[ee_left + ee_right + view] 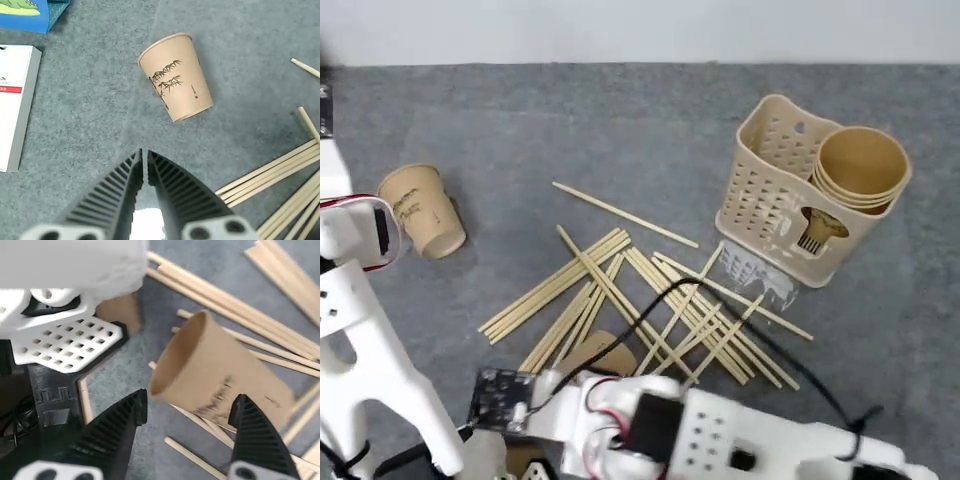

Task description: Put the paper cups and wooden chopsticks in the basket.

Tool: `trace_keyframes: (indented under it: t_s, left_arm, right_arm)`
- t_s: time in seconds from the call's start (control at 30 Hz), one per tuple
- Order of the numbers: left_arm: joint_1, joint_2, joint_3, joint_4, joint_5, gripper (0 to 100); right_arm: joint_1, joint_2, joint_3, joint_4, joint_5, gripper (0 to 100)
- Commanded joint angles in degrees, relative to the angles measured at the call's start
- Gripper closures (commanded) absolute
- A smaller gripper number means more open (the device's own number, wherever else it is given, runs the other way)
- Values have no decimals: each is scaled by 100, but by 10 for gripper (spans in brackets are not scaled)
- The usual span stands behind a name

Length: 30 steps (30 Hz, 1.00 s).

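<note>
A paper cup (220,375) lay on its side across the scattered chopsticks (650,300), close in front of the right arm. Your right gripper (192,407) stood wide open above the cup, near its mouth end, with the jaws not yet around it. It held nothing, and whether either jaw touched the cup's wall could not be told.

In my judgement, the step in hand was the grasp of this cup. To do it well, you should close across the body a little back from the mouth, gently enough that the thin wall does not crush. You should also keep both jaw tips from catching a chopstick beneath, lest sticks be dragged up with the cup.

The basket (765,190) stood well apart at the far right on the grey mat (620,130), with stacked cups (860,165) already in one compartment. A second cup (175,75) lay on its side at the far left, ahead of your left gripper (145,152). That gripper was closed, jaws all but meeting, empty and clear of the cup.
</note>
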Motion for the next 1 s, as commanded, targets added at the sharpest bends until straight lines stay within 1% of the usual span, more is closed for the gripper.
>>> trace_keyframes:
  t_s: [0.0,0.2,0.37,0.57,0.77,0.97]
  left_arm:
    - [-44,-193,110,-264,-62,987]
    - [-44,-202,198,-299,-62,987]
    - [-44,-202,198,-290,-62,987]
    - [-44,-202,198,-273,-62,987]
    - [-44,-211,198,-273,-62,987]
    - [-44,-211,198,-290,-62,987]
  right_arm:
    - [-207,347,-88,-268,-79,718]
    - [-163,576,-88,-629,-62,720]
    - [-13,804,-88,-646,-62,720]
    - [743,1086,-88,-760,-44,720]
    - [1437,1068,-88,-743,563,720]
    - [1771,1068,-88,-760,765,721]
